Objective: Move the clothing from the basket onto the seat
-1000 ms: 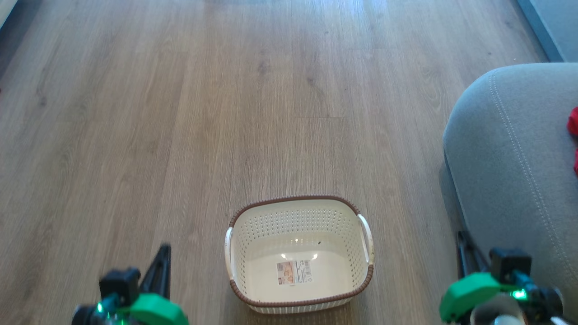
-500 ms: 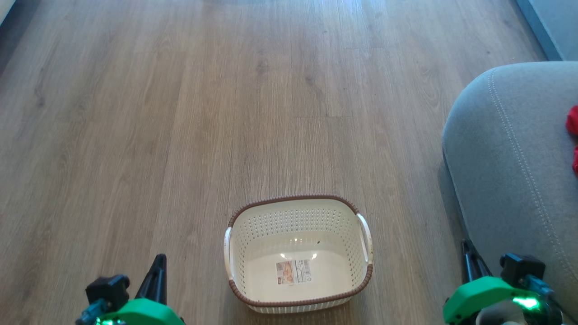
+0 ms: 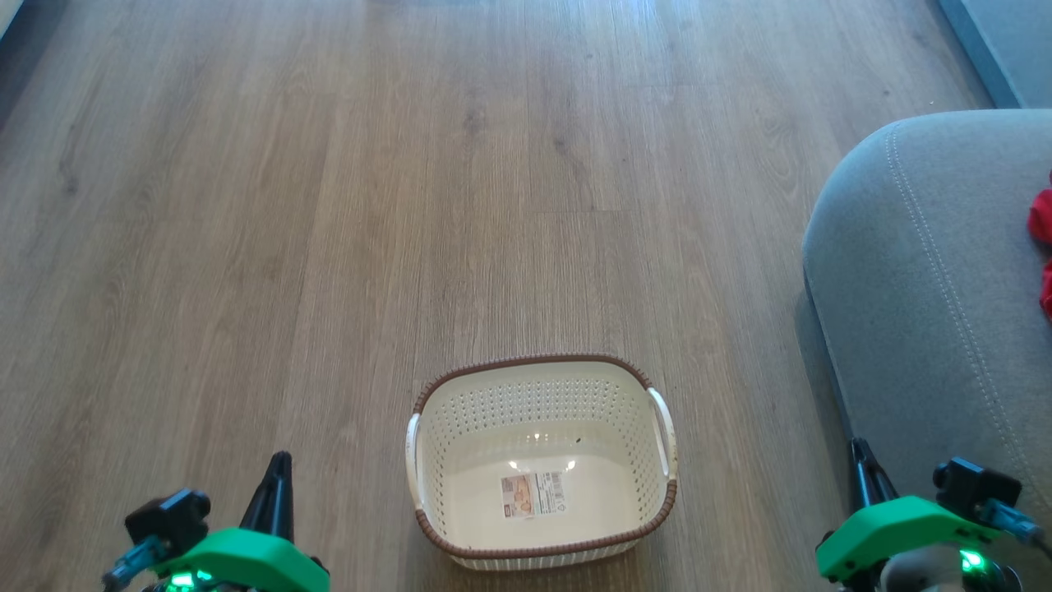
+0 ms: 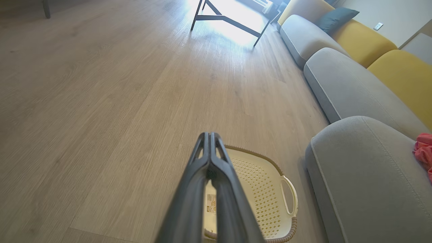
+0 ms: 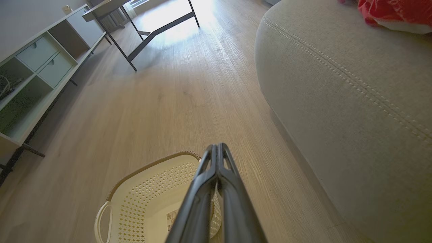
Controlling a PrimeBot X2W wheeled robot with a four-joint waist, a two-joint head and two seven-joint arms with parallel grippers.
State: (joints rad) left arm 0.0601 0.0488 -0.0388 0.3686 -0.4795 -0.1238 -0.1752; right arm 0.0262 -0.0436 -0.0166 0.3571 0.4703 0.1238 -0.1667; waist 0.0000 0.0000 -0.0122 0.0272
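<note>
Found the basket (image 3: 534, 403) bare on the floor (image 3: 329, 205), with nothing inside but the paper label (image 3: 534, 495) on its bottom. Spotted the clothing (image 3: 1042, 247) up on the seat (image 3: 920, 288), red folds cut off by the right edge of the head view and well apart from the rounded corner. Noted the left tool (image 3: 278, 464) pinched fully together on nothing, low at the basket's left and clear of it. Noted the right tool (image 3: 860, 452) likewise closed and empty, just beside the seat's flank.

Judged the job near enough finished, with excess motion as the main way of spoiling it. Feared a needless dip into the basket, with nothing to catch there and every chance of shoving or tipping so light a thing. Feared a wide swing of the right arm too, given its closeness to the cushion, ending in a scrape along the fabric or a snag on the stitching (image 5: 352, 83). Could not gauge the share of the clothing beyond the frame, nor its nearness to the seat's far edge. Worried about a loose sleeve over that edge dragging the heap down to the floor. Could not rule out a stray piece outside every view either.
</note>
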